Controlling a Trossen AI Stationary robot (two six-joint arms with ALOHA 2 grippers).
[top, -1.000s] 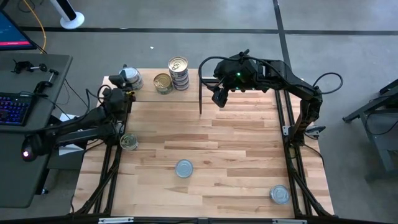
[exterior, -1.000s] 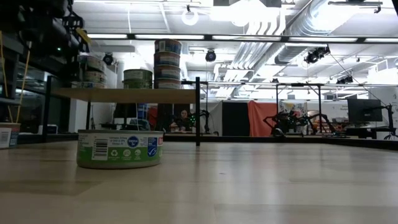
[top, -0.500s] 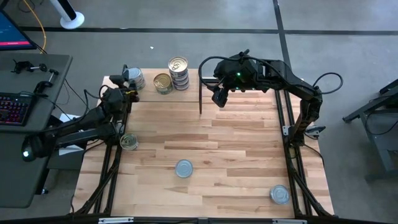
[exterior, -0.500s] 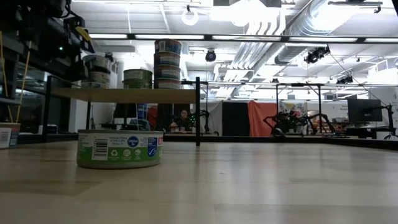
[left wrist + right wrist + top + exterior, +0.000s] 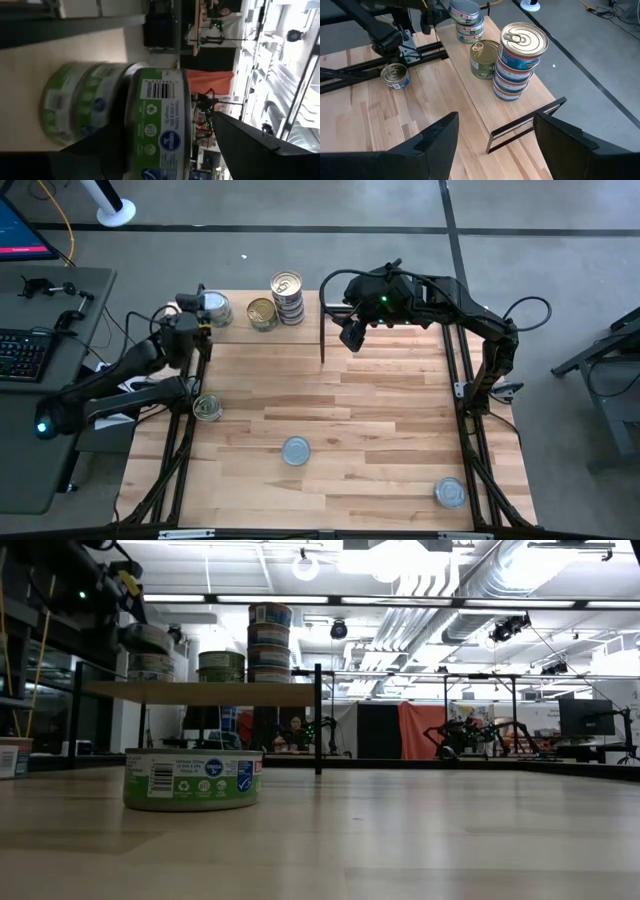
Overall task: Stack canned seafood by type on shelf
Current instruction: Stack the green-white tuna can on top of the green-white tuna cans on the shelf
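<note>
glossy metal tins [image 5: 522, 57] with paper labels, matt light-wood shelf [image 5: 475, 95], black metal uprights [image 5: 318, 718]

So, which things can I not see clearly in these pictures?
- Whether the left gripper grips the green-label tin or has let go: in the high view the arm covers the contact, and the left wrist view is blurred.
- Number of tins in the left stack on the shelf: the gripper covers its top in the low view.
- Label text on the tin on the table: too small.
- Lower parts of the right gripper's fingers: cut off by the right wrist picture's edge.
</note>
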